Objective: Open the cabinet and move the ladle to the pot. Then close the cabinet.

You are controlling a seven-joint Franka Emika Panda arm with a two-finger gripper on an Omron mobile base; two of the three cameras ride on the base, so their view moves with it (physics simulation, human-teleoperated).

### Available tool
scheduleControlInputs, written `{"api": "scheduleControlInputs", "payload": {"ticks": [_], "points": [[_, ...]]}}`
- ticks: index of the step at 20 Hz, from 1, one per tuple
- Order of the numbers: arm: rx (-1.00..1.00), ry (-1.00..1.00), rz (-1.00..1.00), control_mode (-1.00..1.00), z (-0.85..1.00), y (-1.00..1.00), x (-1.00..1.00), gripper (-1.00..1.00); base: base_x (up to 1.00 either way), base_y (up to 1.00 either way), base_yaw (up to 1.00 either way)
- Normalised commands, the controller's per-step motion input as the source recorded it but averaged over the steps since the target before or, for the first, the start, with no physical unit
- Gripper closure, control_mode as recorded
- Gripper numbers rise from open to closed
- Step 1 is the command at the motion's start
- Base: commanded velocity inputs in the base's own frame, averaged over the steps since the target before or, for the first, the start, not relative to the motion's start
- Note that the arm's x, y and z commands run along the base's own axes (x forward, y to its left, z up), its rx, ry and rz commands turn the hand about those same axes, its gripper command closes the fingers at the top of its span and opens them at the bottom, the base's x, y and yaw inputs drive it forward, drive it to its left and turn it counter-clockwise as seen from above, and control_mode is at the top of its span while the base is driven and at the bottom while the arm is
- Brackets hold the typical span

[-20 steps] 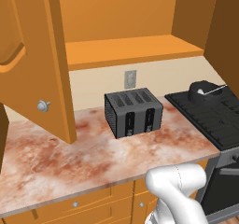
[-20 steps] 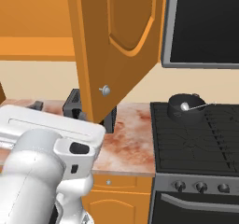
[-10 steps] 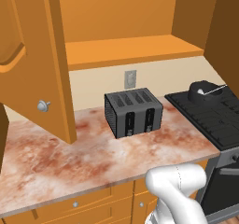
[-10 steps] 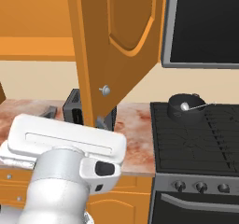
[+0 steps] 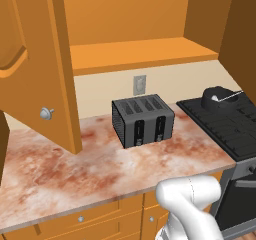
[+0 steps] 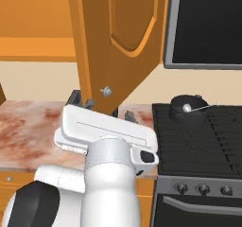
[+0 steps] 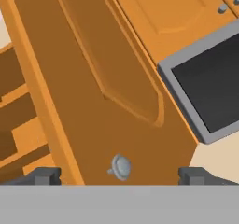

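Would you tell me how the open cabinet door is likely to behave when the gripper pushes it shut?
The cabinet door looks rigid, so it probably swings rather than flexes. Its round knob may slip between the open fingers.

No readable text, labels, brands, numbers or signs on anything visible.

We see the toaster mostly hidden behind the arm and the open cabinet door; door tops cut off; ladle bowl too small to make out.
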Motion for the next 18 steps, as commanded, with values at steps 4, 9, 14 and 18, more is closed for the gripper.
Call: {"api": "scheduleControlInputs", "payload": {"ticks": [4, 9, 14, 18], "points": [[0.19, 0.00, 0.11, -1.00, -0.10, -0.32, 0.79, -1.00, 0.00, 0.00, 0.00], [0.19, 0.00, 0.10, -1.00, -0.06, -0.14, 0.95, -1.00, 0.00, 0.00, 0.00], [0.19, 0.00, 0.09, -1.00, -0.01, -0.04, 0.90, -1.00, 0.00, 0.00, 0.00], [0.17, 0.00, 0.11, -1.00, 0.00, 0.00, 0.53, -1.00, 0.00, 0.00, 0.00]]}}
